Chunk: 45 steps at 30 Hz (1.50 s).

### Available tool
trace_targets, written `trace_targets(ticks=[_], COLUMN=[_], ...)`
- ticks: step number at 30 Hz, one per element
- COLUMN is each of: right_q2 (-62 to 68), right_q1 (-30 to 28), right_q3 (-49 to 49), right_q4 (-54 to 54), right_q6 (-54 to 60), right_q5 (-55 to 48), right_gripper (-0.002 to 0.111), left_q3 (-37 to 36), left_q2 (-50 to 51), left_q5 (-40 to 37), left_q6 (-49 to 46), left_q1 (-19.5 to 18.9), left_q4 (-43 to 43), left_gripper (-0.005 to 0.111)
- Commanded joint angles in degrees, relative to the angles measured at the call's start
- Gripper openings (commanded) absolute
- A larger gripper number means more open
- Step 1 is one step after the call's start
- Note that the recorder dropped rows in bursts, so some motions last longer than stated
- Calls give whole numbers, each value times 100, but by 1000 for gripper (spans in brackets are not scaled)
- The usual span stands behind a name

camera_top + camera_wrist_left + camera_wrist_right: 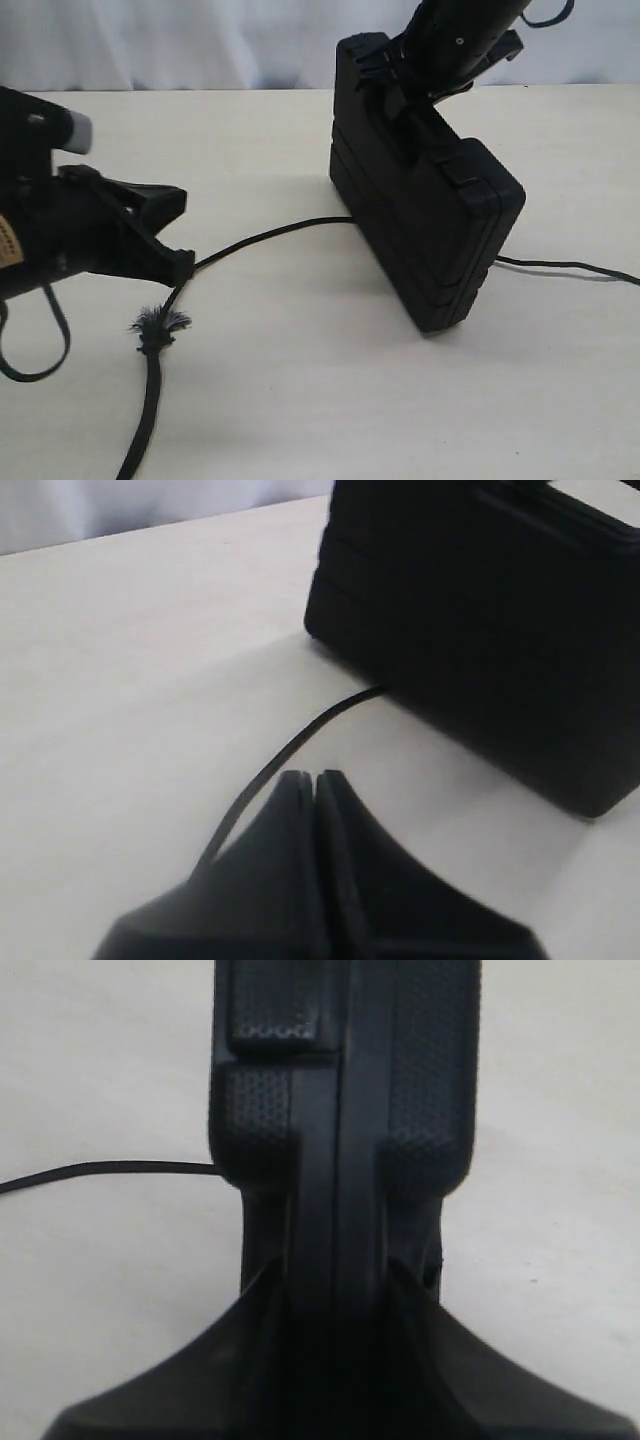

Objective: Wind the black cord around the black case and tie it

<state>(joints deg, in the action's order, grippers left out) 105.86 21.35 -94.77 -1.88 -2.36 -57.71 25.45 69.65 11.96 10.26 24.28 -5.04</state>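
Observation:
The black case (430, 220) stands on one narrow edge on the table, tilted a little. My right gripper (400, 75) is shut on its upper edge; in the right wrist view the case (340, 1080) fills the gap between that gripper's (340, 1280) fingers. The black cord (270, 233) runs from under the case leftward to the tip of my left gripper (182, 265), then drops to its frayed tuft (160, 322). In the left wrist view the gripper (315, 777) is shut and the cord (300, 735) slips under one finger. The case (480, 610) stands beyond.
The cream table (300, 400) stretches all round, with a white curtain behind it. More cord (570, 266) trails out from the case to the right edge. A thicker length of rope (145, 410) runs from the tuft to the front edge. My left arm's cable loop (30, 350) hangs at far left.

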Motion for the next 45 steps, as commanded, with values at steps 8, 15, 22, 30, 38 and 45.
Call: trace_targets(ticks=[8, 15, 22, 30, 38, 45], right_q2=[-111, -111, -139, -139, -139, -165], right_q1=[15, 15, 391, 1021, 1313, 1349], right_q3=[89, 254, 365, 365, 365, 365], right_q4=[-426, -814, -276, 129, 107, 447], right_q6=[-44, -24, -164, -453, -796, -1063], right_q5=[214, 341, 480, 668, 777, 765], right_gripper=[4, 4, 4, 4, 4, 4], left_q3=[297, 718, 756, 756, 756, 756], left_q2=[2414, 2848, 2848, 2848, 2848, 2959], left_q5=[2625, 2574, 2263, 2262, 2588, 2831], left_q6=[-466, -466, -596, -693, -733, -699], left_q1=[119, 119, 26, 26, 46, 46], left_q4=[-1089, -1086, -1052, -1076, -1289, -1501], left_gripper=[15, 35, 35, 35, 35, 35])
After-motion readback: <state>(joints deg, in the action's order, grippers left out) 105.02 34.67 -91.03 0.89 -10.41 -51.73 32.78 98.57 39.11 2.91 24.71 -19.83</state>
